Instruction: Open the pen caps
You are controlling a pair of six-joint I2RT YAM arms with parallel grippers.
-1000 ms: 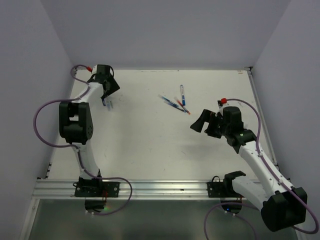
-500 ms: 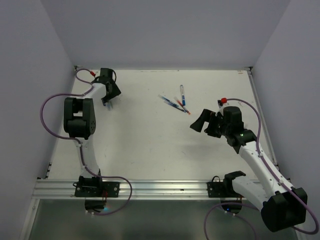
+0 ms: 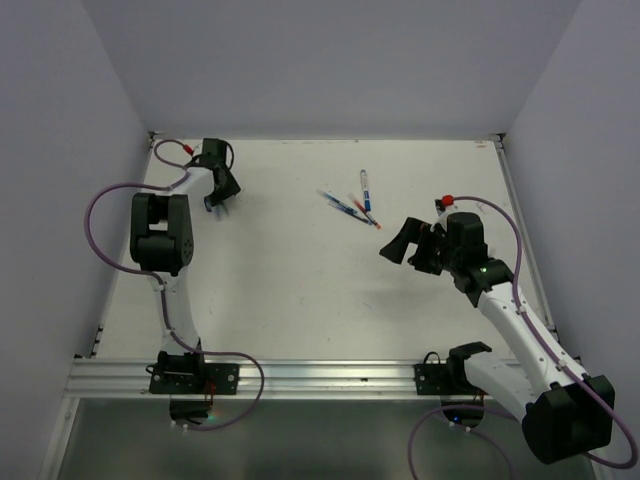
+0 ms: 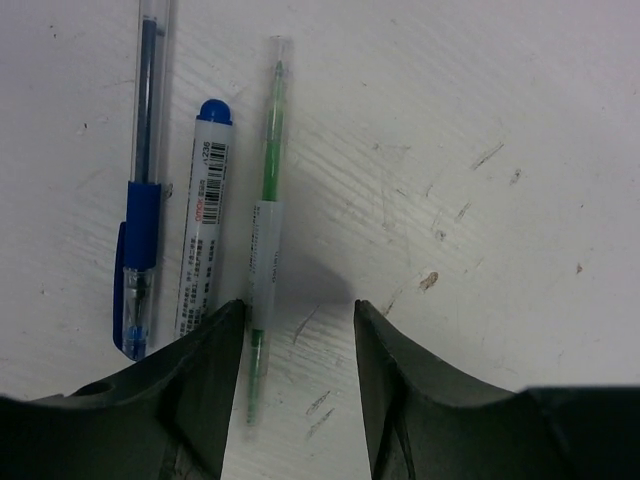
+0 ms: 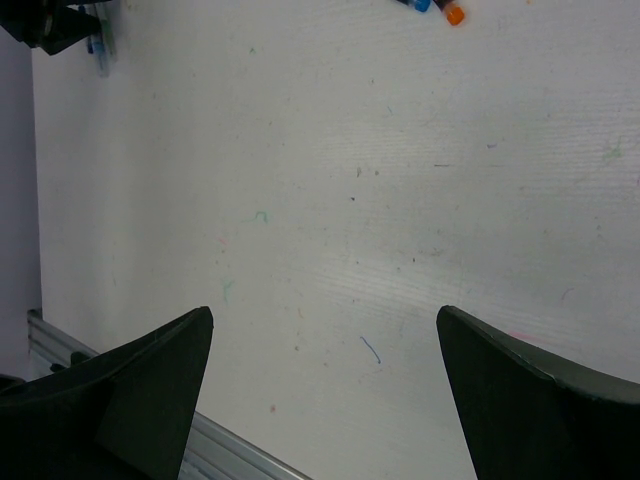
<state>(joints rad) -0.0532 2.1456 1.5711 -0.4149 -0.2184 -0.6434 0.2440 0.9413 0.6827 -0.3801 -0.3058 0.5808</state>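
The left pincer (image 4: 300, 318) is low over the far left part of the tabletop (image 4: 480, 150). Its two fingers stand apart and nothing is clamped between them. Three pens lie side by side just ahead of it, roughly parallel to each other.

The green pen (image 4: 266, 170) is nearest to the gap. Its lower end runs along the inner edge of one finger (image 4: 195, 385), touching it or almost touching. Next to it is the white pen (image 4: 200, 240), which has a small rounded blue cap (image 4: 214, 110) on its far end. The outermost one is the clear blue pen (image 4: 148, 100). The clipped blue piece (image 4: 130, 300) at its near end is probably its cap, still on, but the view does not make this sure.

The right pincer (image 5: 325, 320) hangs over bare tabletop on the right side, with its fingers spread wide and holding nothing.

In the top view a second group of pens (image 3: 352, 204) lies in the far middle of the tabletop, well apart from both pincers. Some of them cross each other. Their pen caps are too small to judge there. At the upper edge of the right wrist view, only a blue tip (image 5: 420, 4) and an orange tip (image 5: 453, 14) of this group are visible.
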